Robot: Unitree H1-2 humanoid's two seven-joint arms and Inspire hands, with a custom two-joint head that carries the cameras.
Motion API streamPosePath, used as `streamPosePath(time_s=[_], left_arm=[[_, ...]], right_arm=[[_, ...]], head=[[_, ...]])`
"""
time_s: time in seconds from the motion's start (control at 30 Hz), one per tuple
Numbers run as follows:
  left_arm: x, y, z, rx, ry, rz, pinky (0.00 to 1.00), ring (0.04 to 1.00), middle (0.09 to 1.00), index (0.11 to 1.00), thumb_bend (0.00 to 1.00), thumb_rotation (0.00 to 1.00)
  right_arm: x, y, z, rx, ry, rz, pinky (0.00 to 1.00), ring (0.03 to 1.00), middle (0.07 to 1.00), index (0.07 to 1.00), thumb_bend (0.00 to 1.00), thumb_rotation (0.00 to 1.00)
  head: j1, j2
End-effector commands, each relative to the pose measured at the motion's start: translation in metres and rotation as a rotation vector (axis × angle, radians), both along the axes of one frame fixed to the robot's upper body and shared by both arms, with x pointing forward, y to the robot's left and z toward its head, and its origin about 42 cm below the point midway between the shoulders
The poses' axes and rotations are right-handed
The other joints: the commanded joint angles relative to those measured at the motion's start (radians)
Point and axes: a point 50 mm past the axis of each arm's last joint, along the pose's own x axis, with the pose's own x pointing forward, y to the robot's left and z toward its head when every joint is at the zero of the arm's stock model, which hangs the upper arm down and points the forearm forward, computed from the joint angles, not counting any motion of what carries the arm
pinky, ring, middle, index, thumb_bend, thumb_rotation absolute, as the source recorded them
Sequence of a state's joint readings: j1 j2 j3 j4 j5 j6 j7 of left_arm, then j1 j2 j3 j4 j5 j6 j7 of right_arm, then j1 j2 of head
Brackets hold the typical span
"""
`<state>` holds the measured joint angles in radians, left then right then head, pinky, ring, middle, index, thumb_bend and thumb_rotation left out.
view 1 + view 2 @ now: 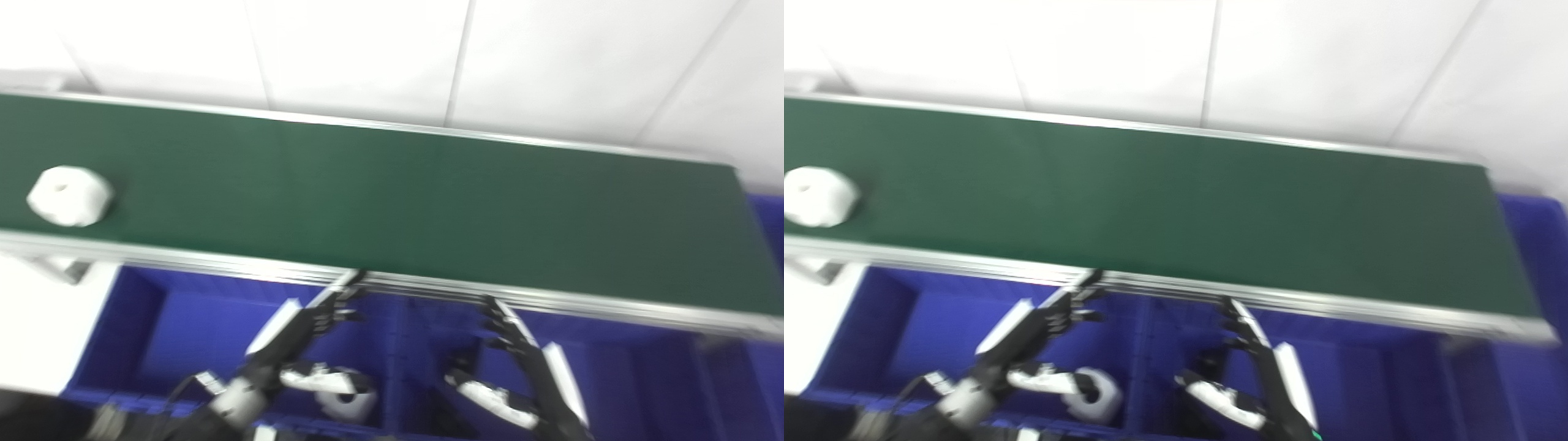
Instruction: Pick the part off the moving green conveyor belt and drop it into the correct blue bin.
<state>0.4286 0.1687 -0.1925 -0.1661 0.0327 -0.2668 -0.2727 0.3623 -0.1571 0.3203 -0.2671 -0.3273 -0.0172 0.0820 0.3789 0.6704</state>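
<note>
A white round part with a centre hole (70, 195) lies on the green conveyor belt (392, 202) at its far left end; it also shows in the right eye view (817, 196). My left hand (306, 334) is open and empty, held over the left blue bin (184, 324) just below the belt's near rail. My right hand (514, 361) is open and empty over the middle blue bin (612, 380). Another white part (346, 398) lies in the left bin beneath my left thumb. The frames are blurred.
The belt's metal rail (429, 285) runs just above both hands. A divider wall (395, 361) separates the two bins. Another blue bin (772, 214) sits past the belt's right end. A white wall is behind the belt.
</note>
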Motion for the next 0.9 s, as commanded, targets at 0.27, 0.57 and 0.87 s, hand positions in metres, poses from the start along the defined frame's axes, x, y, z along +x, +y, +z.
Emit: streamPosePath(time_s=[0.27, 0.57, 0.87], left_arm=[[0.005, -0.020, -0.003, 0.013, -0.088, -0.006, 0.82, 0.952, 0.996, 0.956, 0.71, 0.39], [0.005, -0.019, -0.009, 0.022, -0.105, -0.002, 0.81, 0.954, 0.990, 0.953, 0.71, 0.40], [0.012, -0.014, -0.014, -0.027, -0.128, 0.013, 0.80, 0.942, 0.993, 0.954, 0.73, 0.38]], right_arm=[[0.002, -0.011, -0.001, 0.036, -0.092, 0.031, 0.78, 0.884, 0.915, 0.957, 0.52, 0.35], [0.003, -0.007, -0.008, 0.022, -0.085, 0.037, 0.78, 0.875, 0.900, 0.949, 0.53, 0.29], [0.008, 0.000, -0.016, 0.026, -0.073, 0.028, 0.74, 0.853, 0.884, 0.923, 0.56, 0.23]], head=[[0.032, -0.055], [-0.002, -0.112], [-0.025, -0.150]])
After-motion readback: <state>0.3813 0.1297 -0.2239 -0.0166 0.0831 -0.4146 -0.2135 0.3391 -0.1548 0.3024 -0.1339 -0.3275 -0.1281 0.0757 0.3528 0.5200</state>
